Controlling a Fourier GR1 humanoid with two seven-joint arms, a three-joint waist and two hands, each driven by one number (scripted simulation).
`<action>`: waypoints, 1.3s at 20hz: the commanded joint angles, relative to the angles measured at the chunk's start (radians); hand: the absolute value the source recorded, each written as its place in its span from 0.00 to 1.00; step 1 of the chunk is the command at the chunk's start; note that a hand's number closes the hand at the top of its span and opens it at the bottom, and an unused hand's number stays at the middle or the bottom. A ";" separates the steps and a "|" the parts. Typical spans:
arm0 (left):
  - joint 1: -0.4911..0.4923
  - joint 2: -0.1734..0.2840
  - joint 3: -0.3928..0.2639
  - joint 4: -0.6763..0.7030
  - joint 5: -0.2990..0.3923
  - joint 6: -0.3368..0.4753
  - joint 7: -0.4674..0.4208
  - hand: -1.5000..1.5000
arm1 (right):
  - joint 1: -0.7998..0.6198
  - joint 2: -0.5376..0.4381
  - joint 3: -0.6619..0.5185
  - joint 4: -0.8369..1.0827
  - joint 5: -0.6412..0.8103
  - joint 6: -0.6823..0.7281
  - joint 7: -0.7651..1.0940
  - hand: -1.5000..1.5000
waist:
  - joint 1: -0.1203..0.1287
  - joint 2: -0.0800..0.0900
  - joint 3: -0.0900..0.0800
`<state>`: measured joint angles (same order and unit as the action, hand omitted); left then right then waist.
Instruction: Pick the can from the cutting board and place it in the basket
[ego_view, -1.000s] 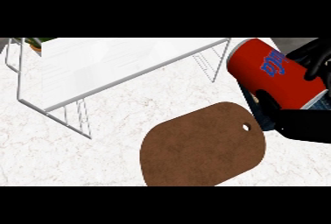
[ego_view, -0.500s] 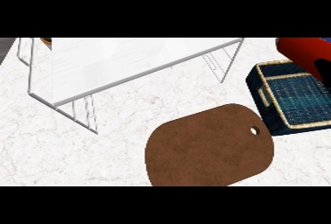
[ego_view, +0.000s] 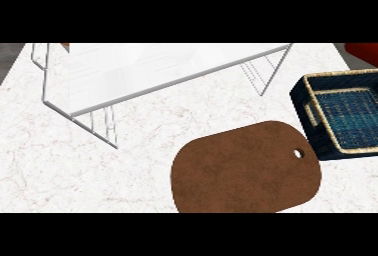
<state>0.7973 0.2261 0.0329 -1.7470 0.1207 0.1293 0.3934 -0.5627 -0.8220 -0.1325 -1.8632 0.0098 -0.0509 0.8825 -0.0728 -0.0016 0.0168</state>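
A steep downward view of a pale marbled counter (ego_view: 88, 175), described from left to right. At the upper left stands a white wire-framed rack (ego_view: 148, 75) with a flat pale top, raised on thin legs and set at a slant across the counter. It plays no part in the job and sits well apart from the task's things.

Lower, near the middle, lies a brown cutting board (ego_view: 247, 172), rounded, with a small hanging hole near its right edge. Its top is bare: the can is no longer on it, so the pick-up step looks done.

Just beside the board's upper right sits the basket (ego_view: 314, 120), dark blue with a pale woven rim and a blue woven floor, cut off by the right edge. Nothing shows inside the part that is visible. It stands close to the board, likely so the carry is short.

At the top right corner, above the basket, a small patch of red (ego_view: 363, 52) shows. This is probably the can, lifted and on its way over, though too little is visible to be sure. Neither hand appears, so how the fingers are set cannot be told
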 joint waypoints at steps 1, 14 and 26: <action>-0.235 0.020 -0.057 -0.063 0.000 -0.073 -0.080 0.50 | 0.029 0.040 -0.076 0.079 -0.075 -0.011 -0.033 1.00 | -0.016 0.002 -0.015; -0.258 0.008 -0.052 -0.048 0.003 -0.065 -0.080 0.50 | 0.175 -0.007 -0.139 0.270 0.015 0.029 -0.246 1.00 | -0.028 0.011 -0.017; -0.287 0.008 -0.054 -0.031 0.008 -0.070 -0.074 0.50 | 0.209 -0.074 -0.180 0.393 0.033 0.103 -0.507 0.00 | -0.018 0.003 -0.017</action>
<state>0.7735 0.2271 0.0303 -1.7330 0.1272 0.1182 0.3970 -0.3645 -0.8831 -0.2846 -1.5040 0.0449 0.0439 0.4407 -0.0606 -0.0023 0.0177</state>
